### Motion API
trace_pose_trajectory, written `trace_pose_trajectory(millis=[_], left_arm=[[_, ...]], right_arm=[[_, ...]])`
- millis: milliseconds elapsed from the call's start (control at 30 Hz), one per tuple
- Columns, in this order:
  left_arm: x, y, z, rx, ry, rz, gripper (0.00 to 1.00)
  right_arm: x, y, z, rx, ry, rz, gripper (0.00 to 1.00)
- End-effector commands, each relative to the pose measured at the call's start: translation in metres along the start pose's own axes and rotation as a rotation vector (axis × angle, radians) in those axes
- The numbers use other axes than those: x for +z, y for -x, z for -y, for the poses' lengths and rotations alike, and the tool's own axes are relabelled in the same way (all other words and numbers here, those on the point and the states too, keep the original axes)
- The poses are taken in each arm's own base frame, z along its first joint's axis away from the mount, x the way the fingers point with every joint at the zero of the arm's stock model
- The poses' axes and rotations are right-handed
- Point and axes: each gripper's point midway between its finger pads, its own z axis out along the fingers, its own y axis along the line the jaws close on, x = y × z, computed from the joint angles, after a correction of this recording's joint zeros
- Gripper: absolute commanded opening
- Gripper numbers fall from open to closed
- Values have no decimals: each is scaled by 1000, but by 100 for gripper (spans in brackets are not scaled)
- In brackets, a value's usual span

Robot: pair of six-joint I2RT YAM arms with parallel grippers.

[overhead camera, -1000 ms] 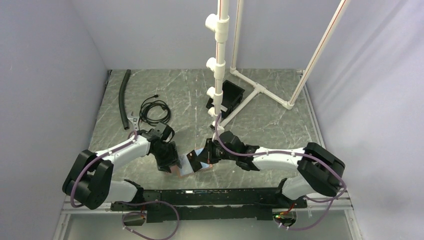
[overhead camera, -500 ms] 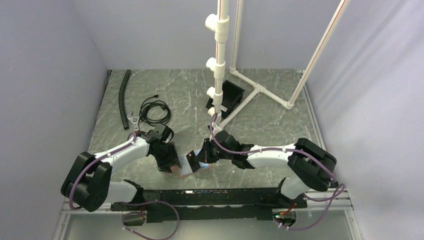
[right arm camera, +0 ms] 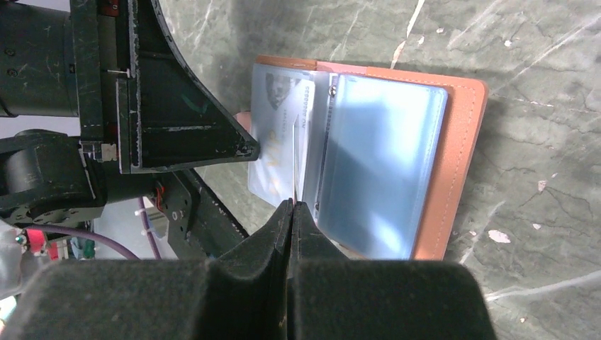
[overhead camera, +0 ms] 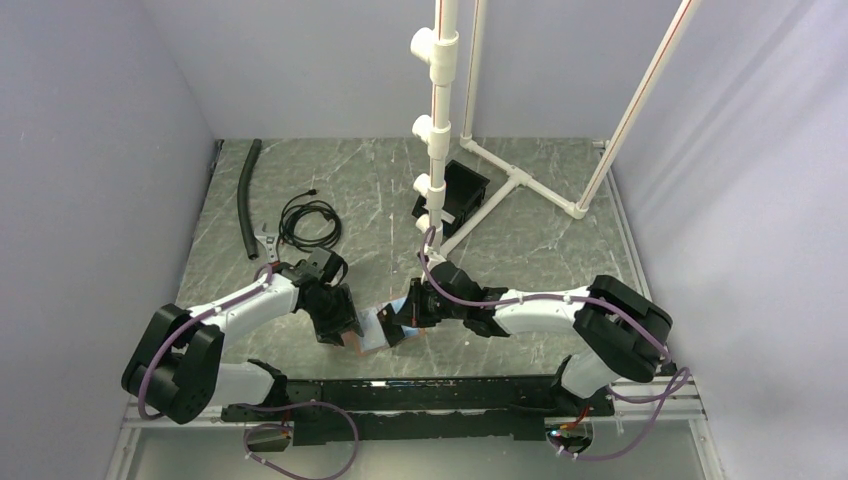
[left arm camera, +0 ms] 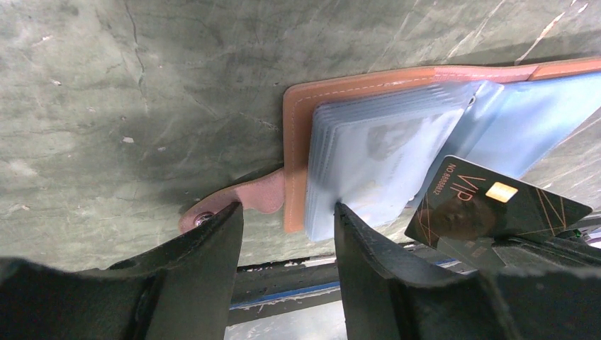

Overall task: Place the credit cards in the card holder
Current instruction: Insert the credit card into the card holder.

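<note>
One black card (left arm camera: 496, 205) marked "VIP", pinched in closed right tool (right arm camera: 293, 207); left tool (left arm camera: 287, 216) parted, straddling card holder (left arm camera: 298, 120) edge.

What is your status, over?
Left end effector open, straddling tan leather card holder. Right end effector shut on black plastic VIP card, at glossy sleeves. Nothing blocking.
</note>
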Motion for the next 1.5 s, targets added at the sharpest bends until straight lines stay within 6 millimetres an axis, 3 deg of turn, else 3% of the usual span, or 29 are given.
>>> trace_pose_trajectory(millis=[0, 400, 1100, 1467], left_arm=[[13, 2, -34, 1, 130, 41, 55], [13, 1, -34, 1, 127, 42, 55], [13, 0, -33, 4, 124, 38, 56], [14, 0, -34, 2, 129, 37, 56]], right_arm=[[2, 5, -6, 7, 25, 3, 0], [12, 1, -3, 25, 33, -33, 0], [32, 25, 7, -35, 22, -24, 0], [38, 22, 16, -21, 19, -11, 0]])
